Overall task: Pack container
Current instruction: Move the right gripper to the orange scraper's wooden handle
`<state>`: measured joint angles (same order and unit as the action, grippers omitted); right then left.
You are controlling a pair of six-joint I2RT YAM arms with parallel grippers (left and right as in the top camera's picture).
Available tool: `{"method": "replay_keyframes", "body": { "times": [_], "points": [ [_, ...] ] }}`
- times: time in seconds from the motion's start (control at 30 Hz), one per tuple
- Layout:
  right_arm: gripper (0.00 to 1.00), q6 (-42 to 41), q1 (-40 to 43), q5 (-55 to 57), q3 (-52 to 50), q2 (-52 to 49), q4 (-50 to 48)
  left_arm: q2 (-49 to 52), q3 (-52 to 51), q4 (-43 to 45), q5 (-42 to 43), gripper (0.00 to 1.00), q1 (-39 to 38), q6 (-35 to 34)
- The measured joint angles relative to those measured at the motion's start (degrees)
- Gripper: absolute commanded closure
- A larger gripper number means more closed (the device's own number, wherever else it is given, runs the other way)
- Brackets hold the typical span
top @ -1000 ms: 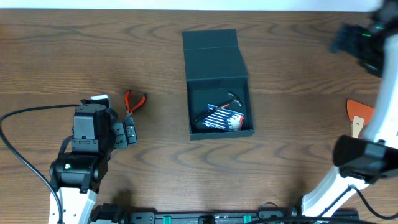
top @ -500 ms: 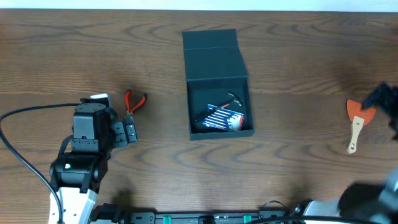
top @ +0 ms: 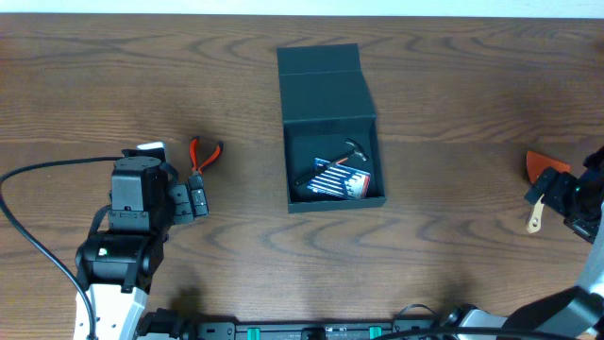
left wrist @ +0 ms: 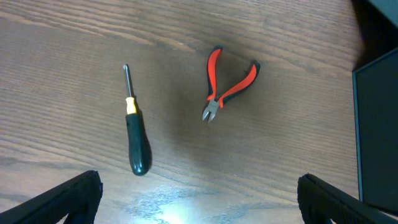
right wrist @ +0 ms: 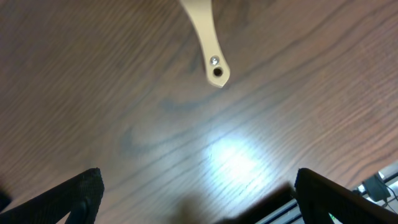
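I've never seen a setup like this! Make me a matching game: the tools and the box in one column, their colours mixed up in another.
Things:
1. cutting pliers
2. screwdriver
3. scraper
4. container

Colours:
A. orange blade, pale handle
B. dark teal
C. red handles
D. black handle, yellow band

Pairs: 1-C, 2-D, 3-A, 4-B

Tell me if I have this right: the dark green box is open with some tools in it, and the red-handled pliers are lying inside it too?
Not quite. The box is open with tools in it, but the red-handled pliers lie outside it on the table, next to a screwdriver. The left wrist view shows this.
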<state>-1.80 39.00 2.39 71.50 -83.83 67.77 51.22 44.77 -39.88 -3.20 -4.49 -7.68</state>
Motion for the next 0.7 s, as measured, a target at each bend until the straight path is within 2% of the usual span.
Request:
{"method": "replay_keyframes", "body": {
  "times": [0.27, 0.7],
  "points": [
    [0.01, 1.27, 0.46, 0.22, 0.00, -3.93, -8.02, 0.00, 0.00, -0.22, -0.02, 0.01, 0.00, 0.00],
    [0.01, 3.37, 0.48, 0.85, 0.00, -21.16, -14.27, 0.00, 0.00, -0.24, -0.02, 0.01, 0.00, 0.00]
  ]
}}
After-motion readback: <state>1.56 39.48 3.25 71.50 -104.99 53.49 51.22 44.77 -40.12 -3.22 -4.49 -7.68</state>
